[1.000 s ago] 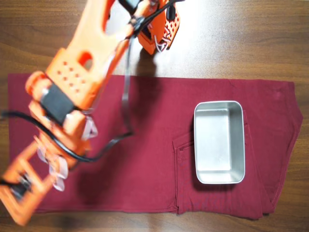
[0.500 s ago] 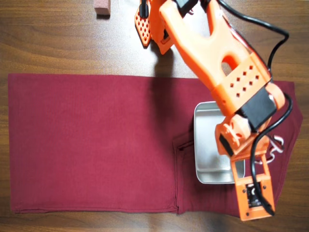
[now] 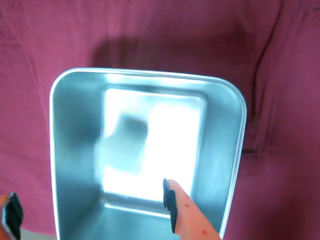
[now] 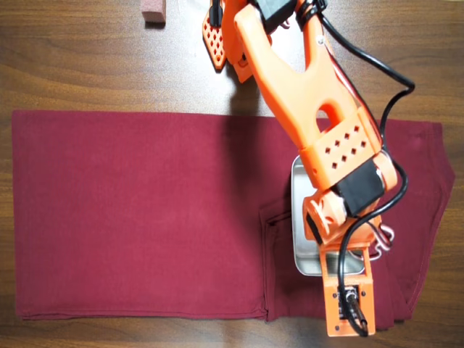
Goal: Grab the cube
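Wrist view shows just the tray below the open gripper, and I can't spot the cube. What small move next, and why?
Probably raise the gripper a little and back off. The tray looks empty, the cube shows only in the overhead view, and the arm hides part of the cloth overhead.

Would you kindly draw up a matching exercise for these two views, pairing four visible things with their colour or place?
Things:
1. metal tray
2. cloth
3. reddish-brown block
4. gripper

Descriptions:
A. dark red, spread across the table
B. orange, over the tray
C. shiny silver, lying on the cloth
D. on bare wood at the overhead view's top edge

Pairs: 1-C, 2-A, 3-D, 4-B
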